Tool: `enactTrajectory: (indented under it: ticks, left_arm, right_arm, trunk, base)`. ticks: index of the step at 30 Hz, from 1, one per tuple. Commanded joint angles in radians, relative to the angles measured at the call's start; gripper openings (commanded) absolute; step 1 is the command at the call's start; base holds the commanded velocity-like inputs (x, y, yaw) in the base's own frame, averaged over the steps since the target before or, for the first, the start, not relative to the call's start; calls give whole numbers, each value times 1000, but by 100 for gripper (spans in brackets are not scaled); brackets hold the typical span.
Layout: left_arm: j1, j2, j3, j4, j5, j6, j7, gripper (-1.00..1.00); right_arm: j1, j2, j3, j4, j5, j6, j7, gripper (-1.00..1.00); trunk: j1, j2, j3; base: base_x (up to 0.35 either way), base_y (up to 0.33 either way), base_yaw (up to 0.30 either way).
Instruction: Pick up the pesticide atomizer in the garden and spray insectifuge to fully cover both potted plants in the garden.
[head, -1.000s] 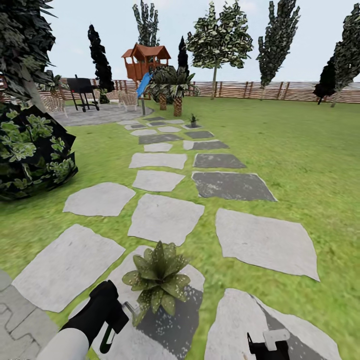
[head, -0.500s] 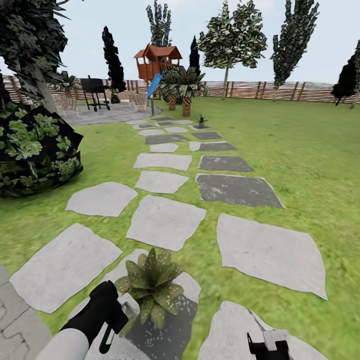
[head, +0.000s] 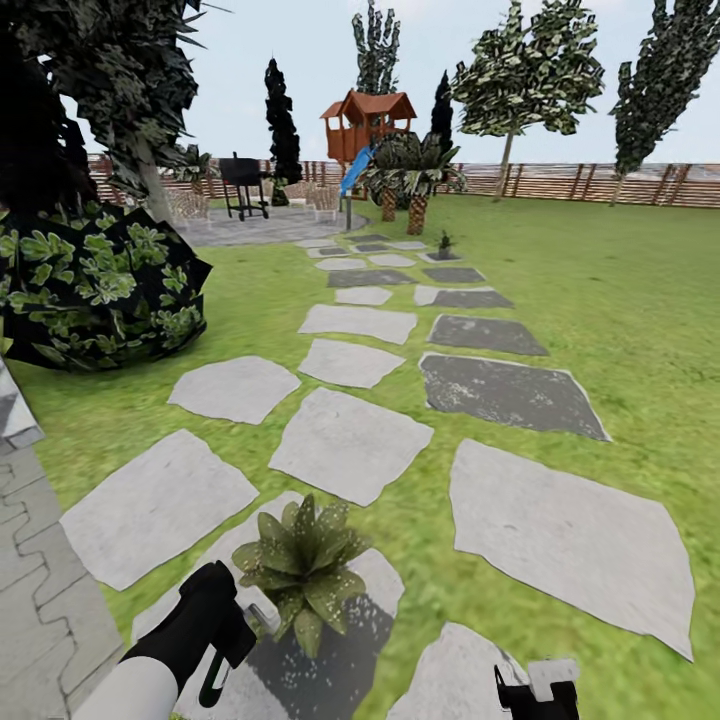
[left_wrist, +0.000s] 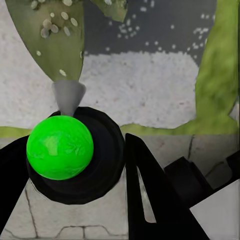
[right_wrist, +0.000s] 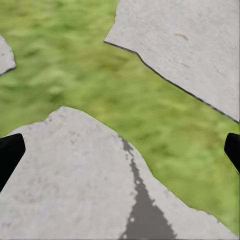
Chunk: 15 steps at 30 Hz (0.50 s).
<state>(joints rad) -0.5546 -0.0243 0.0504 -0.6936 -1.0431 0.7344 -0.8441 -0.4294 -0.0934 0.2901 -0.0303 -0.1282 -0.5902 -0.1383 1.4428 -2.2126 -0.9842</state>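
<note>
Fingers (left_wrist: 75, 165) of the left arm grip an unlabeled pesticide atomizer (left_wrist: 60, 147).

Left tool (head: 232, 640) sits just beside the near potted plant (head: 303, 565), and those broad leaves crowd its inner side; from the wrist, one speckled leaf (left_wrist: 52, 40) hangs right ahead of the pesticide atomizer (left_wrist: 60, 147) nozzle. Outward of that tool, only flat stepping stones (head: 155, 505) and paving, nothing upright. Right tool (head: 537, 690) has open lawn (head: 620, 300) and low slabs all round; its wrist view looks down on bare stone (right_wrist: 65, 175) and grass between wide-set fingertips (right_wrist: 10, 152). A big dark bush (head: 100, 280) blocks the far left. The second potted plant (head: 444, 243) stands well up the path.
</note>
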Motion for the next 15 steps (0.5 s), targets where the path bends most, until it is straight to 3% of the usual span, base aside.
enactTrajectory:
  ticks: [1,4,12,15]
  left_arm:
    - [-1,-2,6,-1,-8,4,-8,-100]
    - [-1,-2,6,0,-9,5,-9,-100]
    - [1,2,10,3,-4,6,-10,-100]
    - [2,0,10,13,1,2,-10,-100]
  right_arm:
    - [0,0,9,0,-10,-2,-1,100]
    - [0,-6,8,1,-10,-2,-2,100]
    - [0,-8,9,0,-10,-2,-1,100]
    - [0,-1,9,-2,-10,-2,0,100]
  trunk:
    - [0,0,-1]
    - [0,0,-1]
    - [0,0,-1]
    - [0,0,-1]
  base:
    - [130,-274,131]
    - [104,-191,33]
    - [7,-11,1]
    - [0,0,207]
